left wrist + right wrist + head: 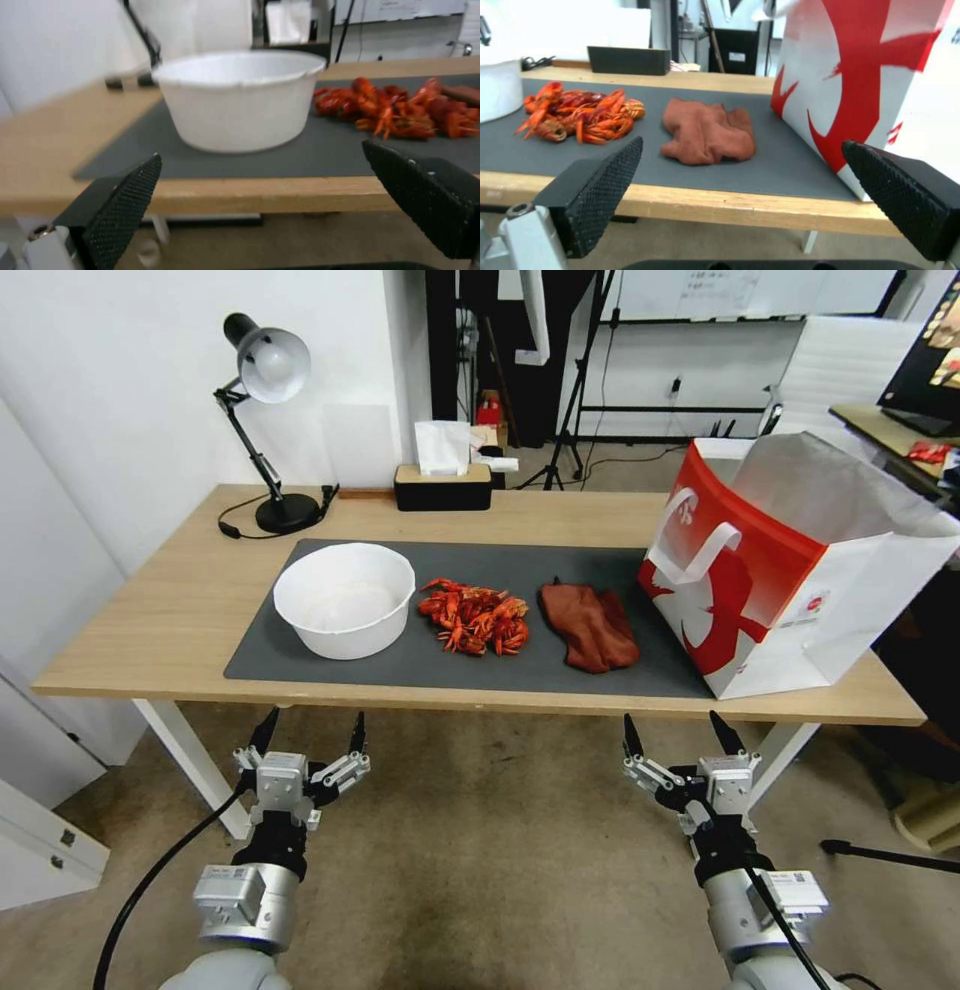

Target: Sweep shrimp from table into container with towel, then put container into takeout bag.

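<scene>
The shrimp (475, 619) lie in a loose red-orange pile on the dark grey mat (560, 670), about midway along the table (150, 640). Just to their left stands the container (344, 598), a round white bowl, upright and near the pile without touching it. To the right of the pile, a little apart, the towel (590, 626) lies crumpled on the mat, rust-red and duller than the shellfish. Beyond the towel, at the table's right end, the takeout bag (790, 570) stands upright and open, its red front with the white strap handle facing the towel and one lower corner resting on the mat. Both grippers are held level in front of the table's near edge, higher than the tabletop: the left gripper (308, 734) in front of the container, its fingers spread wide with nothing between them, and the right gripper (678, 732) in front of the towel and bag, likewise spread and empty. A black desk lamp (268, 400) and a tissue box (443, 482) sit along the table's far edge.
</scene>
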